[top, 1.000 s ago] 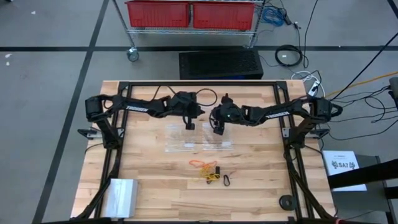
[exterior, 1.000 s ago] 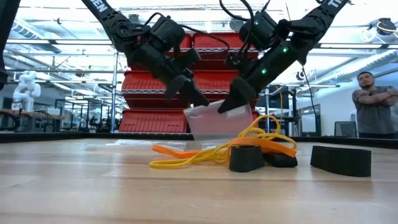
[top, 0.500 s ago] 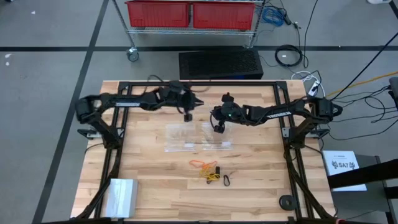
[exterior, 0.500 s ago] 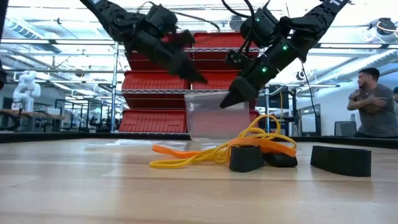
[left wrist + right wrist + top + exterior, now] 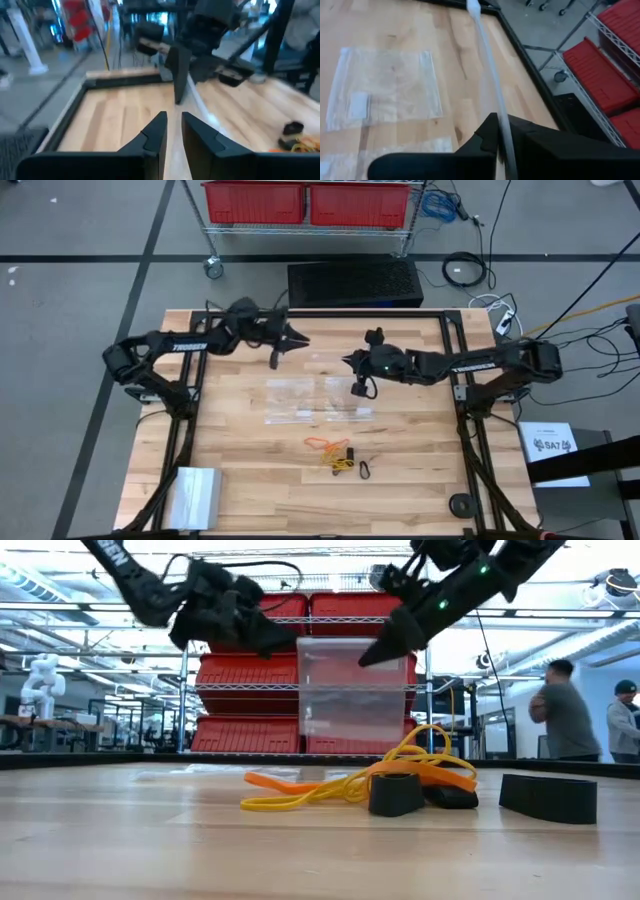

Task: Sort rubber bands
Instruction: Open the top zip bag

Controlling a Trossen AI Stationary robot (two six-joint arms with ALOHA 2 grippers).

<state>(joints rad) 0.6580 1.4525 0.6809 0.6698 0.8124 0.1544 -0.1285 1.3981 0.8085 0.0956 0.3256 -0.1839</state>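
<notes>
While right pincer (image 5: 368,656) clamps bag (image 5: 350,690), bands (image 5: 338,453) lie untouched

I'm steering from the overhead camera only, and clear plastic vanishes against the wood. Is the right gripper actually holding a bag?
Observer: Yes. The low view shows the right gripper shut on the top corner of a clear bag, which hangs upright above the table.
Operator: Is the left gripper on that bag too?
Observer: No. Its own wrist view shows the left gripper with fingers slightly apart and nothing between them; the bag is farther ahead.
Operator: And the rubber bands?
Observer: In the low view the orange and yellow rubber bands lie on the table in one tangled heap, a black one apart to the right, with no gripper at them.
</notes>
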